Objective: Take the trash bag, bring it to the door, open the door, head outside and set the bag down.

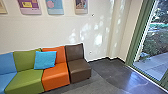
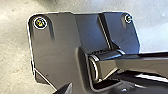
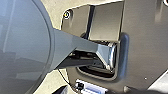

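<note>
I can't tell how open my left gripper (image 2: 65,88) or right gripper (image 3: 61,90) is, what either holds, or where the trash bag is; likely soft, slippery plastic, best pinched at its gathered neck.

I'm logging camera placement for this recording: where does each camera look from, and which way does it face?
Head: high on the robot, facing forward and down at coloured seats, posters and green-framed glass.
Left wrist: on the left arm, facing the robot's dark plate and jointed bar, pale floor beyond.
Right wrist: on the right arm, facing plate and bar.
Shared: both wrist views show plate, bar and floor.
</note>
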Robot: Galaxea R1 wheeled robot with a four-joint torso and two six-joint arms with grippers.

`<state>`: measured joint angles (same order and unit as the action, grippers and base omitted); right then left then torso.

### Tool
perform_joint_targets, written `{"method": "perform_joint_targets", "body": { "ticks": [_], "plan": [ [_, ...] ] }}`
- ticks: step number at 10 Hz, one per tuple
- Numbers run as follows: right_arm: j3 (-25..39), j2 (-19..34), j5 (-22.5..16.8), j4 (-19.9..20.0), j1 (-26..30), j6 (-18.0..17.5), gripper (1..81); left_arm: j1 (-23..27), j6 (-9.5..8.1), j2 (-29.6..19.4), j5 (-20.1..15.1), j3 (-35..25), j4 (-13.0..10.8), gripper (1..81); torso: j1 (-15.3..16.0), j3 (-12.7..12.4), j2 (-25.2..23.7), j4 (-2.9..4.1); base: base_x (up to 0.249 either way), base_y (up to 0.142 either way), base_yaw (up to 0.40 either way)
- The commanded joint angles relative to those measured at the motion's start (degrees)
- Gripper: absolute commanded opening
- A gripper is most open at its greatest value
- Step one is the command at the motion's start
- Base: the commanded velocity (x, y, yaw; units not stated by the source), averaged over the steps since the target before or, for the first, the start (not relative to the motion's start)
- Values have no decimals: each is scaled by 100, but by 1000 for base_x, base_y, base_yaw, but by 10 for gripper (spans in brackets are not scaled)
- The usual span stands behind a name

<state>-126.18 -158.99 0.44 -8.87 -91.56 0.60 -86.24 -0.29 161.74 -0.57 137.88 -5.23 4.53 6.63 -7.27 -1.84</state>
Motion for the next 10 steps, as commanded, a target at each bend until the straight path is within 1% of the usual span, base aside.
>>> {"method": "perform_joint_targets", "body": {
  "ticks": [1, 2, 4, 6, 7, 8, 10],
  "plan": [
    [657, 523, -343, 9, 142, -25, 811, 252, -15, -186, -338, -261, 110, 811, 365, 528, -566, -141, 0, 0, 0],
    [710, 603, -343, 17, 151, -25, 811, 260, -15, -282, -338, -410, 110, 811, 459, 646, -717, -30, 0, 0, 0],
    [763, 760, -343, 35, 160, -103, 811, 296, -15, -458, -338, -638, 163, 811, 706, 1014, -1110, -46, 0, 0, 0],
    [1017, 1015, -334, 44, 160, -139, 811, 340, -15, -485, -347, -656, 189, 811, 975, 1407, -1530, -46, 0, 0, 0],
    [1210, 1191, -325, 88, 160, -183, 811, 383, -15, -493, -355, -639, 276, 811, 1112, 1193, -1745, -46, 0, 0, 0],
    [1413, 1358, -316, 105, 177, -200, 811, 445, -15, -502, -399, -622, 408, 811, 1237, 1242, -1937, -46, 0, 0, 0],
    [1860, 1726, -282, 202, 238, -200, 811, 603, -15, -546, -444, -621, 576, 811, 1432, 1357, -2234, -46, 0, 0, 0]
  ]
}}
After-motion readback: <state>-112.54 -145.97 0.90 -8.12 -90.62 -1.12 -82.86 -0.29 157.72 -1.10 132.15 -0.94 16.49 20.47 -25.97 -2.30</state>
